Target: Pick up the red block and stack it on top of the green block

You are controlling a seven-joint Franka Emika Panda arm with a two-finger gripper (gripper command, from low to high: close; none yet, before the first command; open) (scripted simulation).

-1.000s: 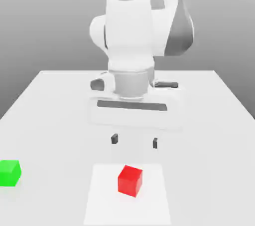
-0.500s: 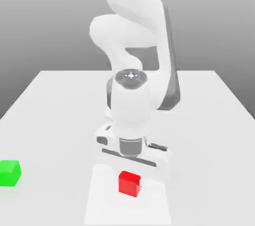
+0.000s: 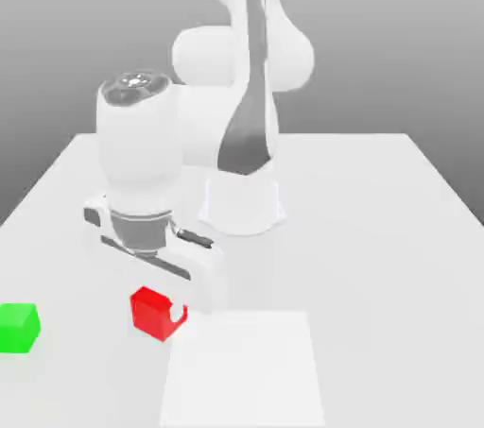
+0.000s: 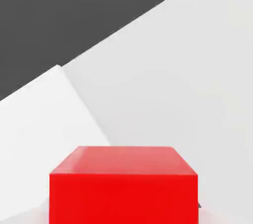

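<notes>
1. Clamping the red block [image 3: 154, 312], the gripper [image 3: 161, 315] holds it on opposite flat faces.
2. That cube (rigid, smooth, probably light) could slip if squeezed off-centre; mid-face is the safest hold.
3. At its 9 o'clock, apart, the green block [image 3: 18, 327] rests on the table [image 3: 378, 228].

Red block [image 3: 154, 311]: smooth, matt, uniform colour. Green block [image 3: 19, 327]: same finish. Table [image 3: 378, 228]: smooth matt white, beneath both.
</notes>
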